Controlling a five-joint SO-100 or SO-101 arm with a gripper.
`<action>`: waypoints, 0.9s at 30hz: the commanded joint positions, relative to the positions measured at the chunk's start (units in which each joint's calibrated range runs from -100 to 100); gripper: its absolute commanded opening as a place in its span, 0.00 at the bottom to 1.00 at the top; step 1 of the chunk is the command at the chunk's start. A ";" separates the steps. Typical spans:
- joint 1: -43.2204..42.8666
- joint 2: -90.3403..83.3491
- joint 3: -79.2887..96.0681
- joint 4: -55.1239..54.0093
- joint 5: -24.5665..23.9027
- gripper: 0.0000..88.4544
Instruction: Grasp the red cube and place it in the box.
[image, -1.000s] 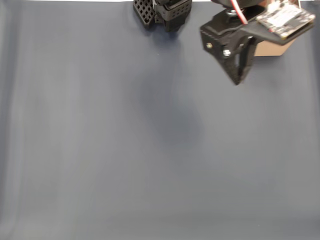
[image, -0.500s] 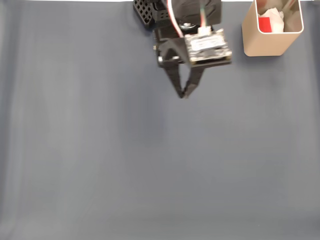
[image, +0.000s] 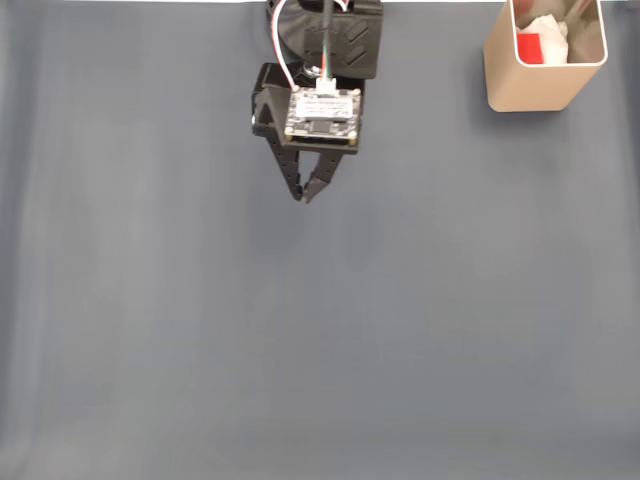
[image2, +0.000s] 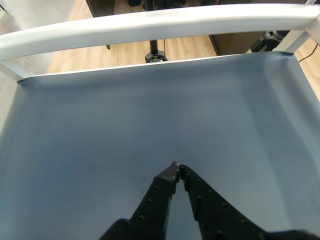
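Nearest to my wrist camera, the end effector (image2: 176, 167) points out at twelve o'clock over bare blue-grey worktop (image2: 100, 140). Its two black fingers meet at the tips, so I read it as closed with nothing between them. Past the tips the cloth runs flat to a white rail (image2: 150, 22) at the far edge, with wooden floor beyond.

In the fixed view from above, the end effector (image: 301, 197) sits near the top of the frame at about twelve o'clock, fingers tapering to a closed point aimed toward six. A small circuit board (image: 322, 114) rides on its back, with wires running up to the arm. The cloth below it is bare.

Farther off, at about one o'clock in that view, stands the box (image: 545, 55), well apart from the arm. It is tall, beige, thin-walled with rounded corners, open at the top. Inside it I see the cube (image: 530, 47), a small bright red block against the left wall, beside something white and crumpled that I cannot identify.

My judgement: the cube is in the box, so the task looks done. The risks I see are swinging the arm toward one o'clock and clipping the box, which looks light enough to tip and spill the cube, or the closed fingers dragging and rucking the cloth if I drop too low.
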 joint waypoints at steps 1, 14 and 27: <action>1.19 -4.38 4.24 -2.91 -0.10 0.00; -0.23 -19.96 23.66 -5.04 0.49 0.00; -2.72 -30.61 35.60 -5.12 0.54 0.00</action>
